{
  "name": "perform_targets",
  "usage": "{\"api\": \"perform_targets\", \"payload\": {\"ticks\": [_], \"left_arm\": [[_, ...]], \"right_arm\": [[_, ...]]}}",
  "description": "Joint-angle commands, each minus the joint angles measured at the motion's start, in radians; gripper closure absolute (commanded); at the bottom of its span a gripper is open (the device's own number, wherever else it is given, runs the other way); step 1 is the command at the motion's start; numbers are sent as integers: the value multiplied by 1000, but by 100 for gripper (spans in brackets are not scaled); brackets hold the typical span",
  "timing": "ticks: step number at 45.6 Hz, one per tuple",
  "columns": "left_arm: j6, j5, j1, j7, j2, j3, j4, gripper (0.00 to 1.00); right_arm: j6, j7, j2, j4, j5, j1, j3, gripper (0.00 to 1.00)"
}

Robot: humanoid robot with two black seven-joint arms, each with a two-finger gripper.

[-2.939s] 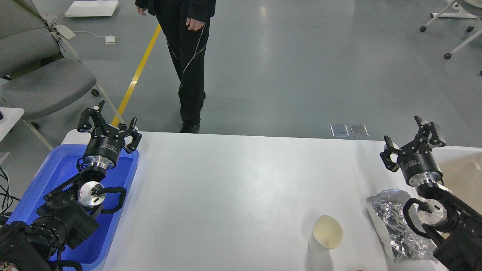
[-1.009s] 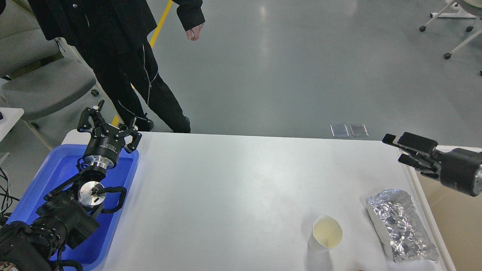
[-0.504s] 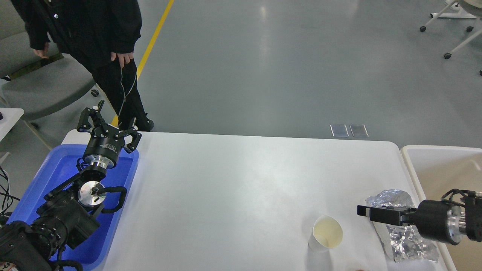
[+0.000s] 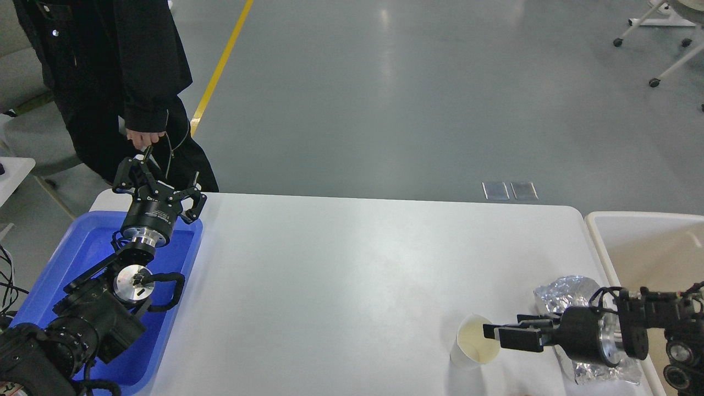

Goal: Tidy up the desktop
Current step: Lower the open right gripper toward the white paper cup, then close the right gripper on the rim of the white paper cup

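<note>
Head view: on my white matte tabletop (image 4: pixel 341 275), the upright pale paper cup (image 4: pixel 476 341) and crumpled silver foil wrapper (image 4: pixel 572 291) at 4 o'clock remain uncleared. My right tool (image 4: pixel 498 333) reaches the cup's rim, grip state unclear; my left tool (image 4: pixel 158 183) at 9 o'clock hangs spread, empty.

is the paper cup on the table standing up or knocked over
Standing upright. The paper cup rests on its base on the desktop with its open mouth facing up; the right pincer is at its rim.

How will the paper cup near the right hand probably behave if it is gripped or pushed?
The paper cup looks thin-walled and empty, so it is probably very light and would crush under a firm squeeze. It stands upright on the desktop and is tall for its base, so a sideways push from the right hand near its rim could easily tip it; once down, it may roll.
</note>
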Motion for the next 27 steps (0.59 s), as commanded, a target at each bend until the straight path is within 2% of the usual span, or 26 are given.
{"api": "perform_targets", "payload": {"ticks": [1, 12, 23, 27], "left_arm": [[0, 1, 0, 0, 0, 0, 0, 0], [0, -1, 0, 1, 0, 0, 0, 0], [0, -1, 2, 0, 0, 0, 0, 0], [0, 1, 2, 0, 0, 0, 0, 0]], "right_arm": [[-5, -60, 83, -64, -8, 34, -68, 0], [-9, -58, 100, -101, -11, 17, -66, 0], [-71, -49, 118, -105, -15, 8, -68, 3], [-92, -46, 120, -105, -17, 6, -69, 18]]}}
